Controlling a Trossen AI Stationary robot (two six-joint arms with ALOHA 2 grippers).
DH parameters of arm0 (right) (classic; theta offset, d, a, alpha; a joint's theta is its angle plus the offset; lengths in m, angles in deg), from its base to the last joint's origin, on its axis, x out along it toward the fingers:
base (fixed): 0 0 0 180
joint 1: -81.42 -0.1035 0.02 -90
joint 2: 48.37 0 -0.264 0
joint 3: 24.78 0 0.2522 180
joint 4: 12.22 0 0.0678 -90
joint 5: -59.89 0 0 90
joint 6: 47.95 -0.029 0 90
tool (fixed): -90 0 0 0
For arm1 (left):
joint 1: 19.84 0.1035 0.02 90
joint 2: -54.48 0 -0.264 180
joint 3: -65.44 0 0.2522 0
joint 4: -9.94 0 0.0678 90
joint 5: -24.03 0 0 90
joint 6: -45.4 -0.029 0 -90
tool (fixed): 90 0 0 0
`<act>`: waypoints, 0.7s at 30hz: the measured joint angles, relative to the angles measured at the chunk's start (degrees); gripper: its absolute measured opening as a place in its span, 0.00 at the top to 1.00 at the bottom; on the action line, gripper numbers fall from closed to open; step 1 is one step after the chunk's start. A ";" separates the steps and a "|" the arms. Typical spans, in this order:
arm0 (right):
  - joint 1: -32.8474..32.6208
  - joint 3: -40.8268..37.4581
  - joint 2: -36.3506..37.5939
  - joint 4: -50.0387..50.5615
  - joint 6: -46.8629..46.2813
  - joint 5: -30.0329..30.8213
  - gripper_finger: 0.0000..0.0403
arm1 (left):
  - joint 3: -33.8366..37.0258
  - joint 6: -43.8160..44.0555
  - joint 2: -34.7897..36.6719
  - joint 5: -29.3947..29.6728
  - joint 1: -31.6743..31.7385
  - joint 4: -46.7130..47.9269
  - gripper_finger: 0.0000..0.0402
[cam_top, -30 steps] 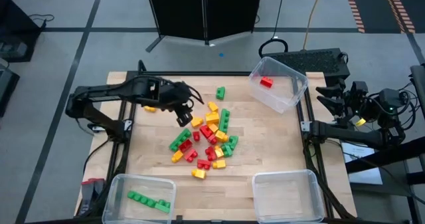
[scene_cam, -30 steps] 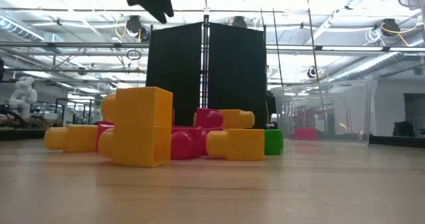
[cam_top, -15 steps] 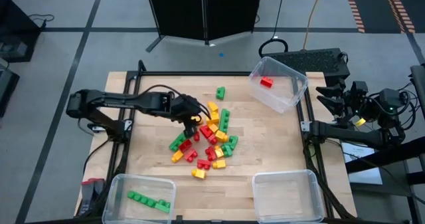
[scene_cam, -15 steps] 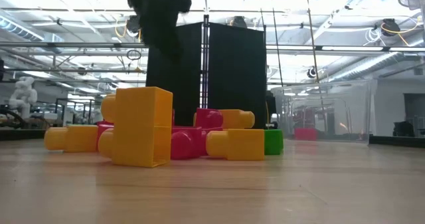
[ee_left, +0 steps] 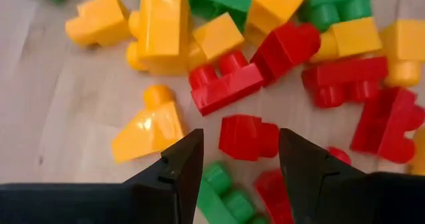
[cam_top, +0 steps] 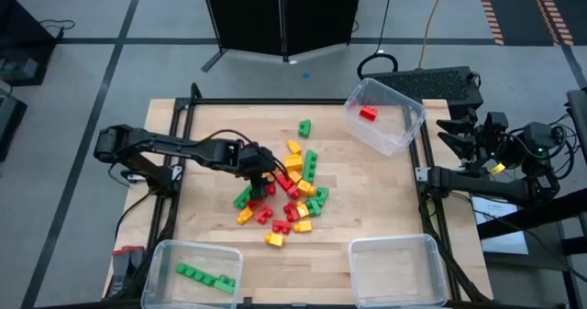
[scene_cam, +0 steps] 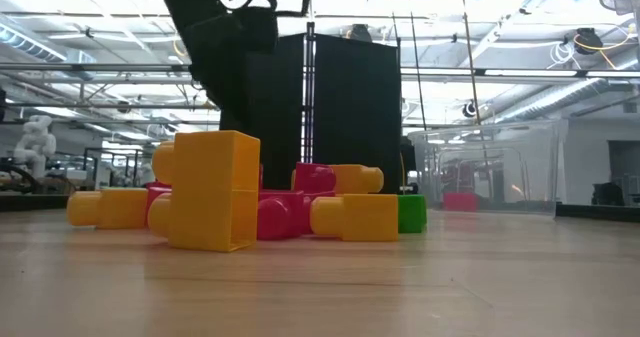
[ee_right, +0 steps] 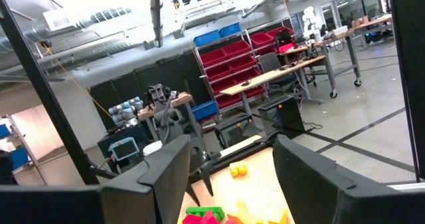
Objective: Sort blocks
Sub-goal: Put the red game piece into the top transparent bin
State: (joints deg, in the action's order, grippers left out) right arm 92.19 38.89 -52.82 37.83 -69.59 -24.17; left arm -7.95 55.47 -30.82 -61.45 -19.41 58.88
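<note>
A pile of red, green and yellow blocks lies on the wooden table's middle; one green block lies apart toward the far edge. My left gripper hangs open and pointing steeply down over the pile's left part. In the left wrist view its fingers stand on either side of a red block lying on the table, with a yellow block just outside one finger. My right gripper waits open beyond the table's right edge, its fingers holding nothing.
Three clear bins stand at the table's corners: a far right one holding a red block, a near left one holding green blocks, and a near right one. In the low view a yellow block stands nearest.
My left gripper has come down from well above the table toward the pile, shifting a little toward the near edge and rolling at the wrist. Its fingers have kept the same gap. The blocks have not moved.
</note>
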 joint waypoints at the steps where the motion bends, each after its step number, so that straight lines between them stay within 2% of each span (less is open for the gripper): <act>1: 0.02 0.00 0.00 0.00 0.00 0.00 0.48 | 0.61 0.21 0.13 0.06 -0.41 -1.51 0.60; 13: 0.00 0.02 0.00 0.55 -0.15 0.04 0.48 | 6.42 1.48 -2.22 1.90 -3.30 -10.51 0.60; 21: 0.01 0.02 0.00 0.46 -0.27 0.05 0.48 | 6.61 1.41 -9.06 2.20 -3.23 -15.41 0.60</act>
State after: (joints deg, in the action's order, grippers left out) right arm 92.19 38.91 -52.82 38.29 -69.87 -24.13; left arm -1.34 56.88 -39.89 -59.25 -22.64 43.47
